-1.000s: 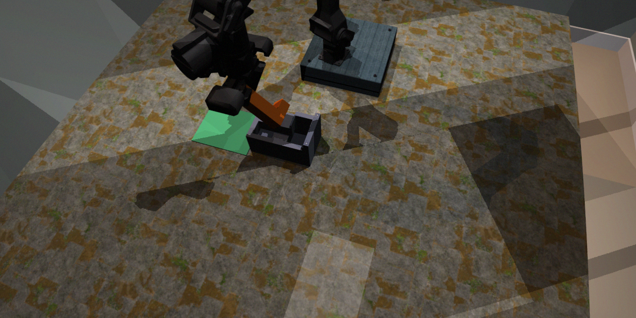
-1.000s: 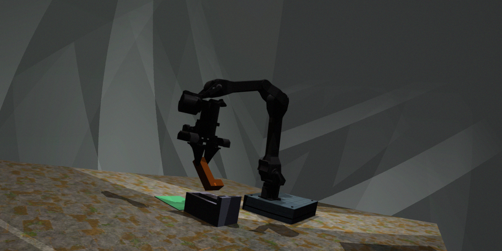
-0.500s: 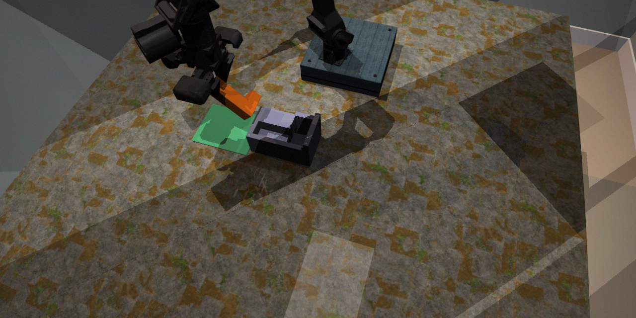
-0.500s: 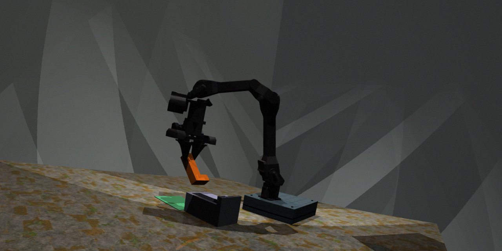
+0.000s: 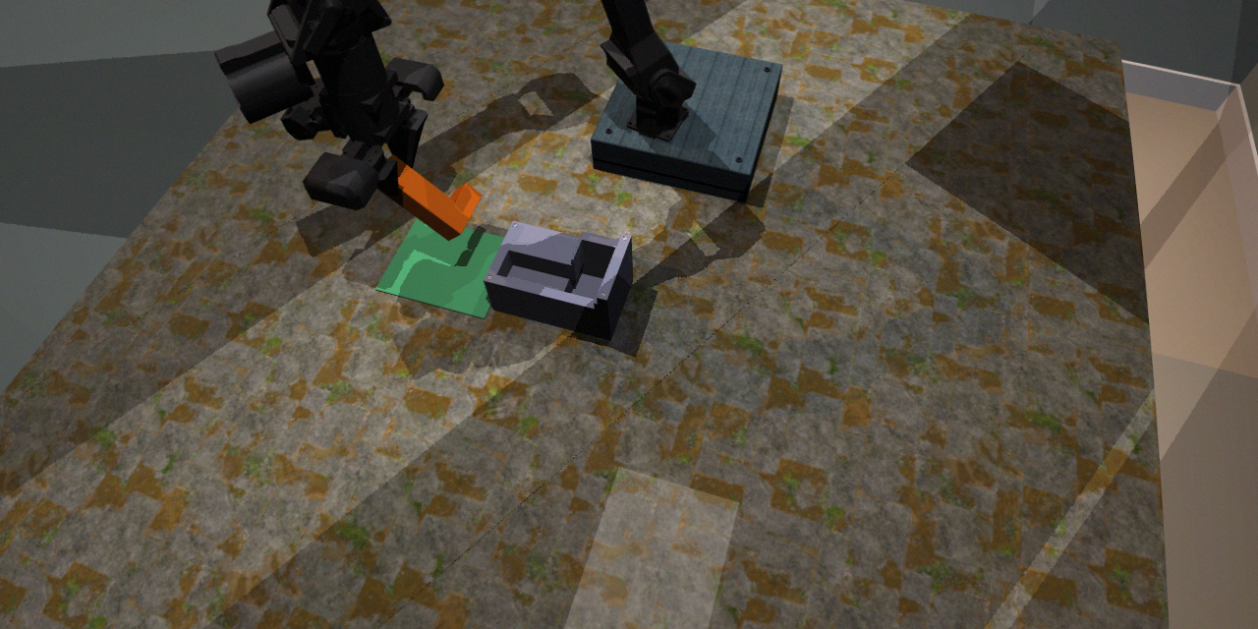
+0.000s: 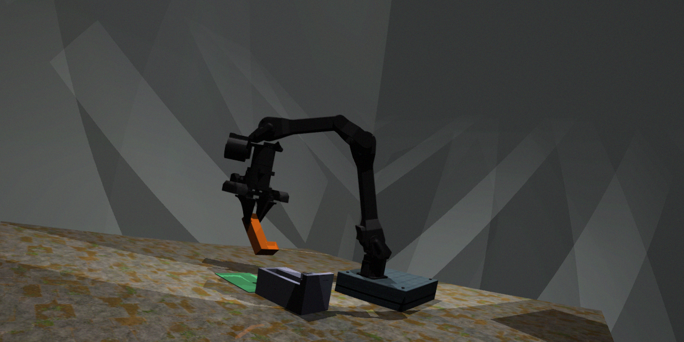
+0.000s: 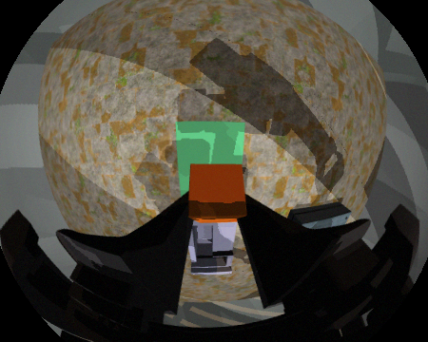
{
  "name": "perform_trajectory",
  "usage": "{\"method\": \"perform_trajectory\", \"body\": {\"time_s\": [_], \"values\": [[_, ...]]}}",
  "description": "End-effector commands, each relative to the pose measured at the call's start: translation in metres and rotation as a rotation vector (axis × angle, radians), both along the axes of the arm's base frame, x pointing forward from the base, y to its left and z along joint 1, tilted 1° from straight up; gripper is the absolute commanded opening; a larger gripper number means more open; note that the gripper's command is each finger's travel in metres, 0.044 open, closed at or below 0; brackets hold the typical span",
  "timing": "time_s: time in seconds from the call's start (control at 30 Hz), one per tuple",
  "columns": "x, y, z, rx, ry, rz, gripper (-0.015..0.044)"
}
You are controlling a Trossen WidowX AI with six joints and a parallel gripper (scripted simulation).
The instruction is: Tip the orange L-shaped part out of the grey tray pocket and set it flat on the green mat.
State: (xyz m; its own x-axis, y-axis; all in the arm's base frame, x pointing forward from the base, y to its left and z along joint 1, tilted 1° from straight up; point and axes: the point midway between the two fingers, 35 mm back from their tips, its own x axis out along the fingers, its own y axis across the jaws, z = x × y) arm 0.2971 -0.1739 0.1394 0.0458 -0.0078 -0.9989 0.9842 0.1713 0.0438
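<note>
Nearest in the exterior view, the grey tray (image 6: 294,289) sits on the mottled table (image 6: 119,301) with its pocket vacated, and the green mat (image 6: 237,279) lies just beside it. Above the mat, clear of both, the gripper (image 6: 255,213) pinches the straight end of the orange L-shaped part (image 6: 260,236), which hangs tilted, foot lowest. Farther back stands the arm's blue-grey base block (image 6: 387,288).

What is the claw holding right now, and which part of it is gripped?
The claw holds the orange L-shaped part by its straight upper end; the L-shaped foot hangs below.
</note>
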Motion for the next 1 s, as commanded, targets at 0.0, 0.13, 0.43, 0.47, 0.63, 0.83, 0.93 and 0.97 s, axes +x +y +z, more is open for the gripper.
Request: {"method": "perform_trajectory", "body": {"time_s": [0.0,0.13,0.43,0.47,0.63,0.83,0.93,0.97], "values": [[0.001,0.000,-0.005,0.005,0.000,0.004,0.0000],[0.001,0.000,-0.012,0.005,0.000,0.004,0.0000],[0.002,0.000,-0.026,0.005,0.000,0.004,0.0000],[0.002,0.000,-0.028,0.005,0.000,0.004,0.0000],[0.002,0.000,-0.035,0.005,0.000,0.004,0.0000],[0.002,0.000,-0.044,0.005,0.000,0.004,0.0000],[0.003,0.000,-0.049,0.005,0.000,0.004,0.0000],[0.003,0.000,-0.051,0.005,0.000,0.004,0.0000]]}}
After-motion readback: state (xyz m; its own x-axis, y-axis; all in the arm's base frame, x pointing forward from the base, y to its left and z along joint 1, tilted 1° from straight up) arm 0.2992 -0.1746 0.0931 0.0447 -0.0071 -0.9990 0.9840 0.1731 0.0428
